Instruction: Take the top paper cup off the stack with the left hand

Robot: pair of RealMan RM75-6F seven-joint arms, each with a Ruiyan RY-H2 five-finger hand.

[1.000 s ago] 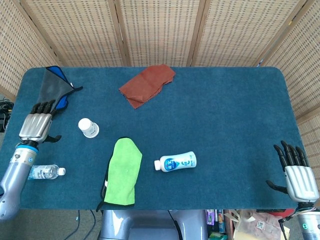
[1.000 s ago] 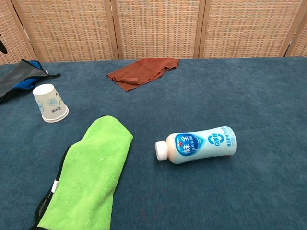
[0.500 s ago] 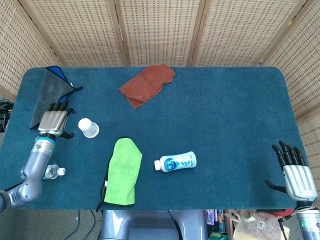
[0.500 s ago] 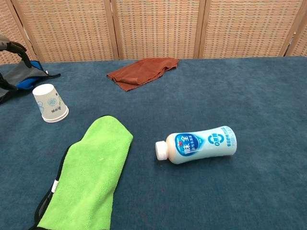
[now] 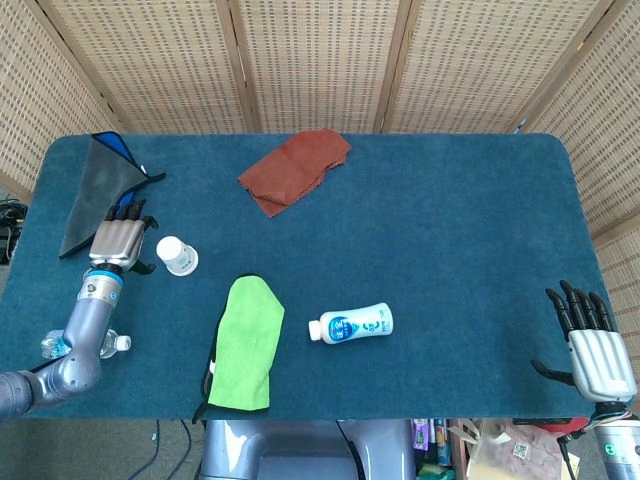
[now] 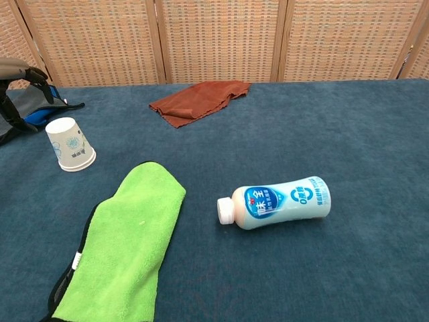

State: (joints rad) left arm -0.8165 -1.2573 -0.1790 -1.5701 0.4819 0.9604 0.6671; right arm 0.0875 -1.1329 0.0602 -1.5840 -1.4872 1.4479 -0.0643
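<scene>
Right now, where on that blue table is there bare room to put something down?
The widest bare stretch is the table's right half, between the milk bottle and the right hand. It is crowded on the left: paper cups, left hand, grey cloth, green cloth, water bottle. The red cloth takes the far middle.

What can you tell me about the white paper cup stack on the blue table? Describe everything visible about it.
The white paper cup stack stands upside down on the blue table, rim down and closed base up, near its left side. It looks like thin paper with a faint pale blue printed pattern and a rolled rim. It widens toward the bottom. How many cups are nested cannot be told. Nothing touches it: the left hand is just beside it, fingers apart, and the green cloth lies nearer the camera.
</scene>
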